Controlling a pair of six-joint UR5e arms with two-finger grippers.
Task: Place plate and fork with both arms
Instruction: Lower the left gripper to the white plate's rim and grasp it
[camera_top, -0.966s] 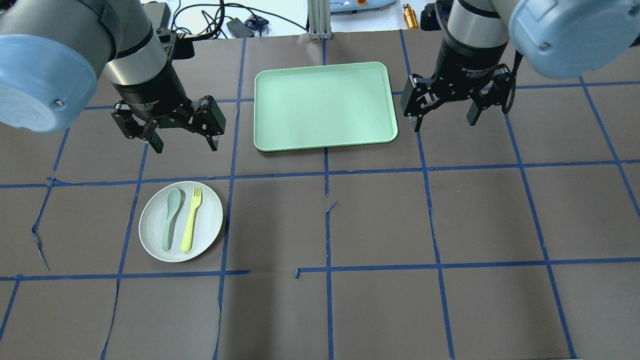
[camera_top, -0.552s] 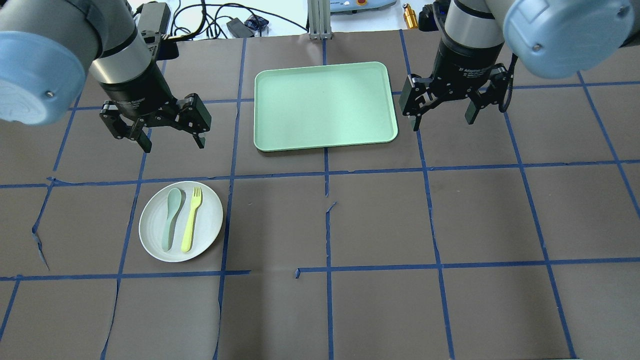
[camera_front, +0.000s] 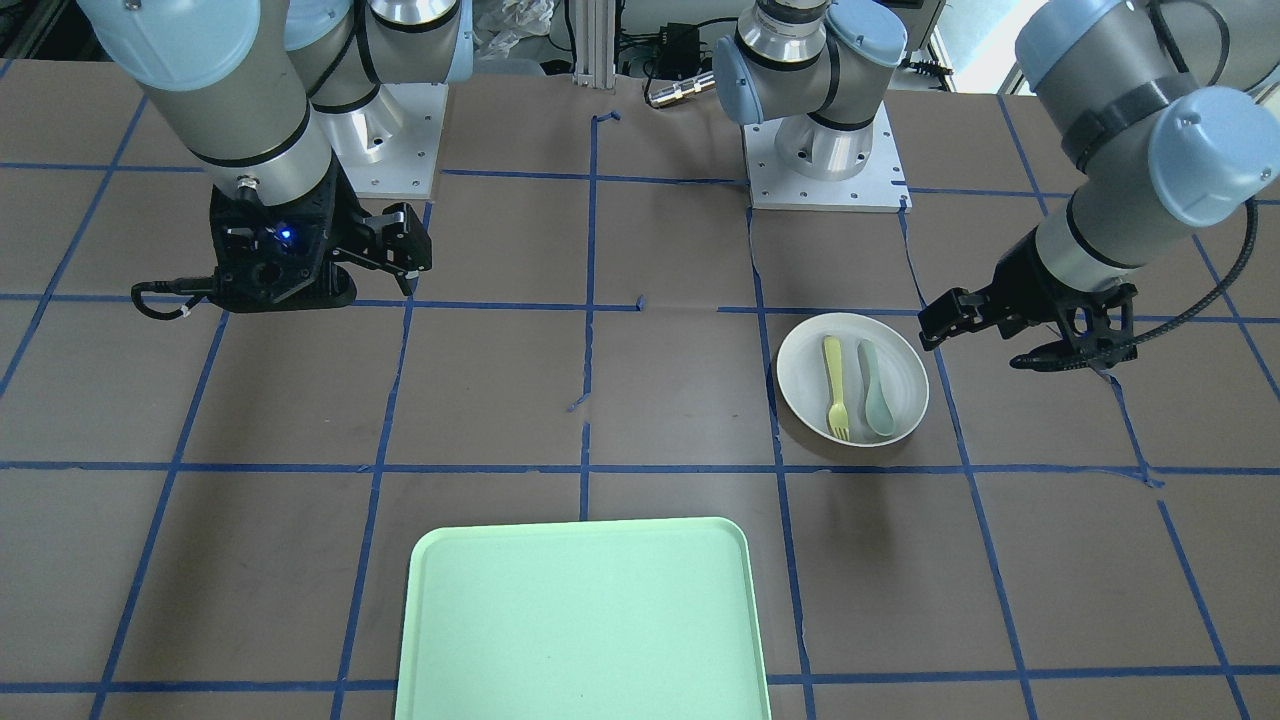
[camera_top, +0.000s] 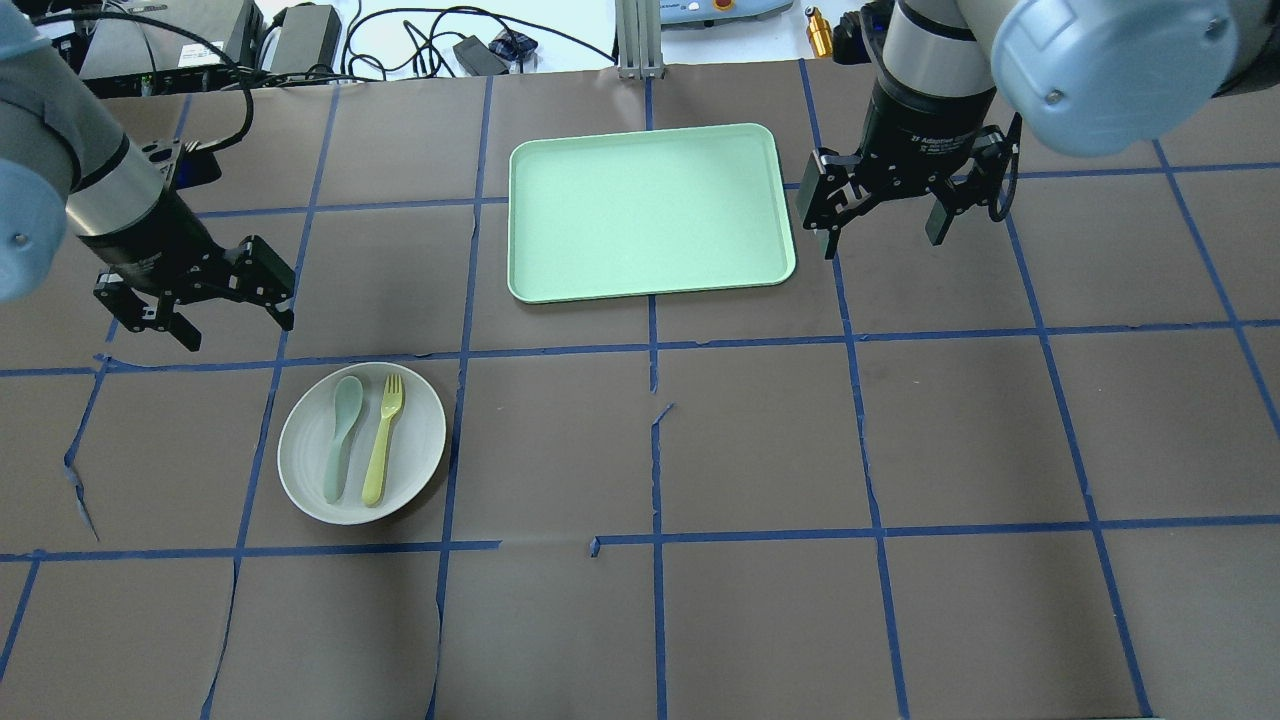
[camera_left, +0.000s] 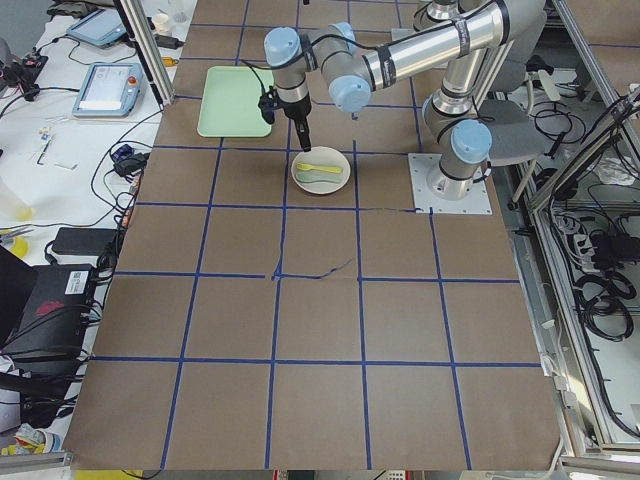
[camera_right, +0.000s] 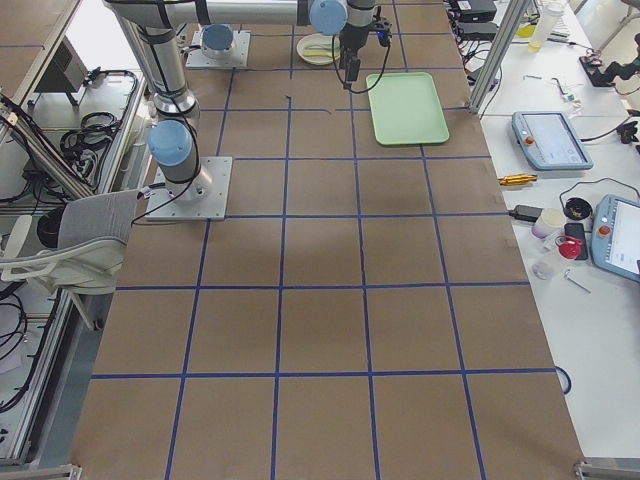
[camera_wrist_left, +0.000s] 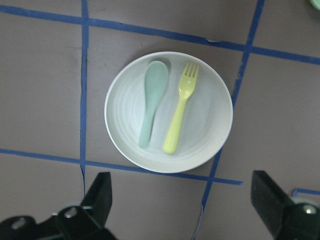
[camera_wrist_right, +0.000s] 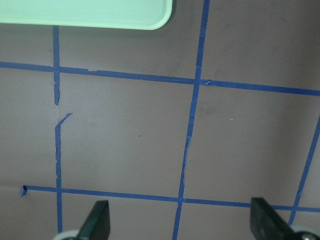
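The off-white plate lies on the brown table, left of centre; it also shows in the front view and the left wrist view. On it lie the pale yellow fork and a grey-green spoon, side by side. My left gripper is open and empty, above the table just beyond the plate's far left rim. My right gripper is open and empty, right of the mint-green tray.
The tray lies bare at the far centre of the table. Blue tape lines cross the brown cover. Cables and boxes lie past the table's far edge.
My left gripper has moved left and toward the near side, closer to the plate's left rim. My right gripper has barely shifted. Plate, fork and spoon have not moved.
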